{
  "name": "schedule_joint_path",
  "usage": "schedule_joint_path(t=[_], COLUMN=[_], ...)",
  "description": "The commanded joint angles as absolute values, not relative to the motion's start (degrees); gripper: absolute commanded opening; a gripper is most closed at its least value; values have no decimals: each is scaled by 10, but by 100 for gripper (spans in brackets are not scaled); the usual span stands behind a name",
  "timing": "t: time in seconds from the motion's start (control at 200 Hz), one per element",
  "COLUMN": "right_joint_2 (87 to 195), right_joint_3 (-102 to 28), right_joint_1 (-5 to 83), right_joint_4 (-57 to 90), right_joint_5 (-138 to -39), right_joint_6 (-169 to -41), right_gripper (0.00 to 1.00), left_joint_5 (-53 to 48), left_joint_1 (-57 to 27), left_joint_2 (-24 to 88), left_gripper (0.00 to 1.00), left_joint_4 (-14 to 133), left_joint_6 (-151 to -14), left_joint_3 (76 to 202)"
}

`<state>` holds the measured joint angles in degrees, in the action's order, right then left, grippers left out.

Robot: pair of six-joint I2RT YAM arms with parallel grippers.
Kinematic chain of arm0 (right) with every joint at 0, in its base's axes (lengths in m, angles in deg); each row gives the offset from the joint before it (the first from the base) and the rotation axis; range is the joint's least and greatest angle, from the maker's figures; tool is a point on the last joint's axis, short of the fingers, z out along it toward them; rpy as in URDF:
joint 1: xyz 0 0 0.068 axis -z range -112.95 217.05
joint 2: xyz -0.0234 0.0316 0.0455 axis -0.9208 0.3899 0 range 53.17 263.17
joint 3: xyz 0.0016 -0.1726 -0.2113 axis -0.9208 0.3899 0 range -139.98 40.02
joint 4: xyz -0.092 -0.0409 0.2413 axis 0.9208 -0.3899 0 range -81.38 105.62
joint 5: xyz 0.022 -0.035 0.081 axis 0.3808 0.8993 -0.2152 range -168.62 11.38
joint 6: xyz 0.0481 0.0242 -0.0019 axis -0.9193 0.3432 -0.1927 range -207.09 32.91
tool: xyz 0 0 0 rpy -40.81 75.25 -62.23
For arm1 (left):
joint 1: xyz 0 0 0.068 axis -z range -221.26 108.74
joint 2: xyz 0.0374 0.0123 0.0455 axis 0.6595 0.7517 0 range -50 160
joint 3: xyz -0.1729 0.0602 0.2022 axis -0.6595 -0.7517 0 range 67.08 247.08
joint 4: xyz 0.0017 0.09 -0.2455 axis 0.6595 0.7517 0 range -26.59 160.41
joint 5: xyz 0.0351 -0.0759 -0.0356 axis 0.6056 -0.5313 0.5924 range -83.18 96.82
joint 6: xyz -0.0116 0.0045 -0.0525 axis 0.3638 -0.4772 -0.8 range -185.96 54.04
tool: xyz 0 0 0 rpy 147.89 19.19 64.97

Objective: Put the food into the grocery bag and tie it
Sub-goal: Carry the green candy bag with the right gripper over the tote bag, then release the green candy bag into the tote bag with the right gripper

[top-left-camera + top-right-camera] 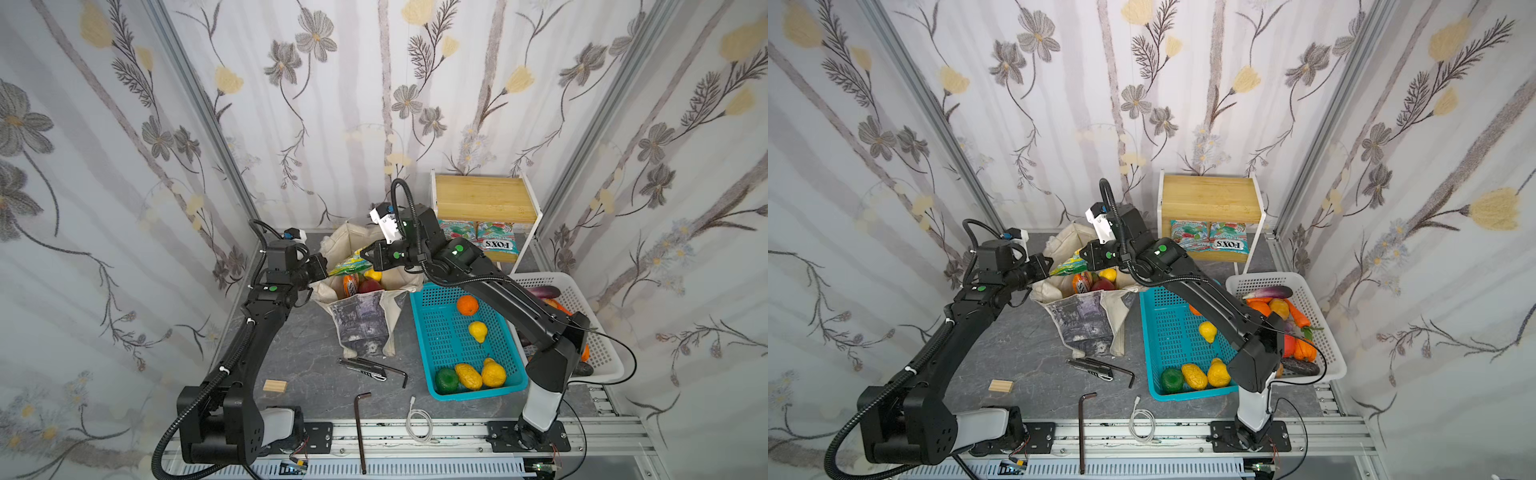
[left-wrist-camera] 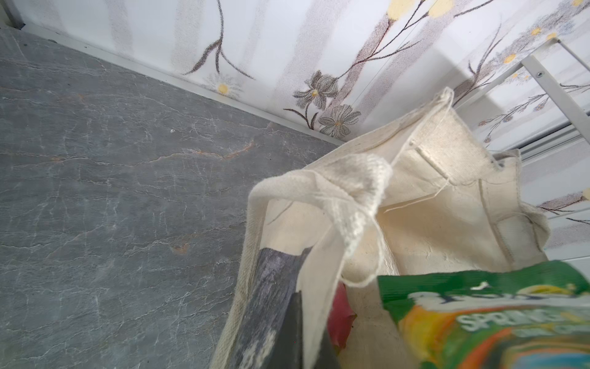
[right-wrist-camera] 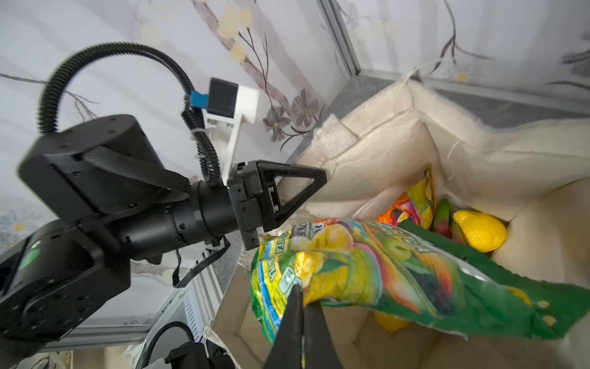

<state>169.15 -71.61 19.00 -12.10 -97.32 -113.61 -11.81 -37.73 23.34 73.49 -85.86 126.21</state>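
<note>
Two arms meet over the grocery bag point(image 1: 361, 320) in both top views: left gripper point(image 1: 325, 269) clamped on its rim, right gripper point(image 1: 366, 254) pinching a green snack packet point(image 1: 347, 266) above the mouth. L wrist view: cream handle point(image 2: 351, 182), packet just over rim. R wrist view: lemon point(image 3: 479, 230) & orange packet point(image 3: 412, 201) already inside; best lower packet past rim before release, w/ left holding mouth wide.

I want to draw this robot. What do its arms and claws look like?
The left arm and right arm are chunky black, with pale grey shells by the bases, green dots on joints and ribbed black cables. The left gripper and right gripper are black with triangle-shaped fingers and white camera brackets.
</note>
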Motion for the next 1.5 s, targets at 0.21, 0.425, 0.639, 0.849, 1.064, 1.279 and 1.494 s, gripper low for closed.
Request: schedule_joint_path(t=[0.21,0.425,0.639,0.849,1.064,1.279,1.494], right_joint_2=[1704,1712,1704,1648,1558,1505,1526], right_joint_3=[-612,-592,-601,-607,-519,-374,-331], right_joint_1=[186,184,185,186,220,259,260], right_joint_4=[-123,-191,-210,-197,-135,-28,68], right_joint_5=[-934,-802,-782,-727,-644,-699,-838], right_joint_6=[-1089,-1040,-1035,-1068,-1149,-1212,-1221], right_gripper=[0,0,49,99,100,97,29], left_joint_5=[-114,-115,-112,-113,-115,-119,-127], left_joint_1=[-377,-377,-377,-377,-377,-377,-377], left_joint_2=[227,228,229,227,226,226,228], left_gripper=[0,0,0,0,0,0,0], left_joint_4=[717,717,717,717,717,717,715], left_joint_6=[-856,-857,-856,-856,-856,-859,-862], left_joint_3=[1262,1262,1262,1262,1263,1264,1269])
